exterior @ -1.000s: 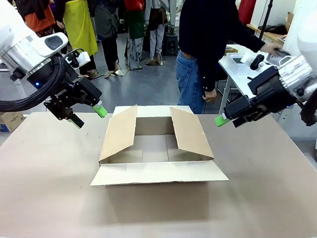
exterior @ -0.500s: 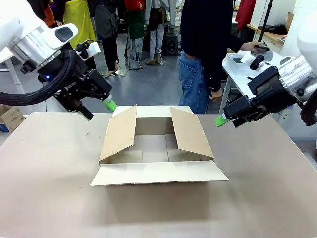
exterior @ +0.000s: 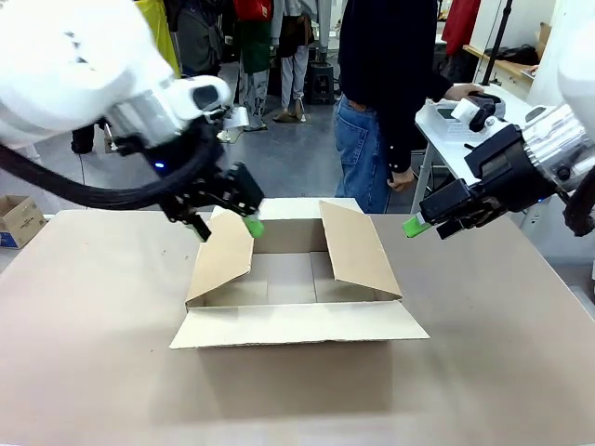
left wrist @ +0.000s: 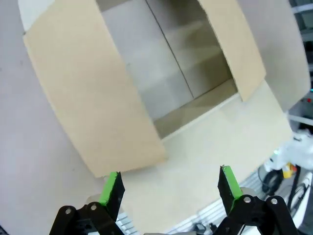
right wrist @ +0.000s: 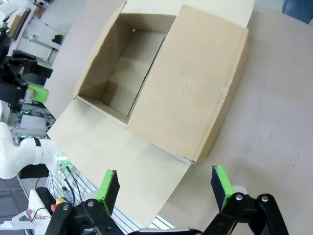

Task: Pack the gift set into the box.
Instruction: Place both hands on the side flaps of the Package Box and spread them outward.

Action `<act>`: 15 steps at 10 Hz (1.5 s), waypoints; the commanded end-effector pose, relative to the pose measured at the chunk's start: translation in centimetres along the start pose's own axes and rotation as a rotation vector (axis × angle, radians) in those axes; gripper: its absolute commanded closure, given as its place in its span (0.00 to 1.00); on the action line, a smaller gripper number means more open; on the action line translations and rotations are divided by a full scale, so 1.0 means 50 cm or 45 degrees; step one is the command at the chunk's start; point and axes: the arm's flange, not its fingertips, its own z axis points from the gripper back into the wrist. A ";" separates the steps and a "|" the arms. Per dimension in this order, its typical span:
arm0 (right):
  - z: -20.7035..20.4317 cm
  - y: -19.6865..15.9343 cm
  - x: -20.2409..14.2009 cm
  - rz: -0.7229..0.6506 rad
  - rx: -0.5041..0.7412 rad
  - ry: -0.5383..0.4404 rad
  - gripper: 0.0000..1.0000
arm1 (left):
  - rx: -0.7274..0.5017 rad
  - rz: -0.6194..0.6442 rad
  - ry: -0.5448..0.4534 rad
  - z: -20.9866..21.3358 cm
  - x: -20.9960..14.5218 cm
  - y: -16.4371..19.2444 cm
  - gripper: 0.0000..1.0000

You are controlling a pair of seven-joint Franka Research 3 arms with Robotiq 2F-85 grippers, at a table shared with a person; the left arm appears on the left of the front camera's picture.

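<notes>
The box lies in the middle of the table, a brown carton with its four flaps open and its floor bare. My left gripper hovers open at the top edge of the box's left flap; in the left wrist view the left gripper holds nothing. My right gripper hangs open just right of the box's right flap, also with nothing in it. The gift set, a white basket, sits on the side table at far right under the person's hand, partly hidden by my right arm.
The person stands behind the box's far edge, turned toward the white side table. A small carton sits on the floor at far left. Other people stand farther back. Bare tabletop surrounds the box.
My left arm has swung right and down, from the table's far left to the box's left flap. The right arm has not moved. The person's hand has shifted along the side table.
</notes>
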 end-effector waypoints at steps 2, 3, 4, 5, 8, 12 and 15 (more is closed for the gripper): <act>0.000 0.002 0.001 -0.006 0.009 -0.004 0.00 | 0.291 0.325 -0.155 -0.051 0.130 -0.055 0.00; 0.000 0.002 0.001 -0.006 0.009 -0.004 0.00 | 0.081 0.039 -0.060 -0.023 0.029 -0.046 0.00; 0.000 0.002 0.001 -0.006 0.009 -0.004 0.00 | 0.081 0.039 -0.060 -0.023 0.029 -0.046 0.00; 0.000 0.002 0.001 -0.006 0.009 -0.004 0.00 | 0.158 0.142 -0.127 -0.052 0.080 -0.064 0.00; 0.000 0.002 0.001 -0.006 0.009 -0.004 0.00 | 0.720 0.633 -0.335 -0.112 0.136 -0.054 0.00; 0.000 0.002 0.001 -0.006 0.009 -0.004 0.00 | 0.694 0.677 -0.298 -0.147 0.191 -0.038 0.00; 0.000 0.002 0.001 -0.006 0.009 -0.004 0.00 | 0.705 0.672 -0.236 -0.176 0.218 -0.021 0.00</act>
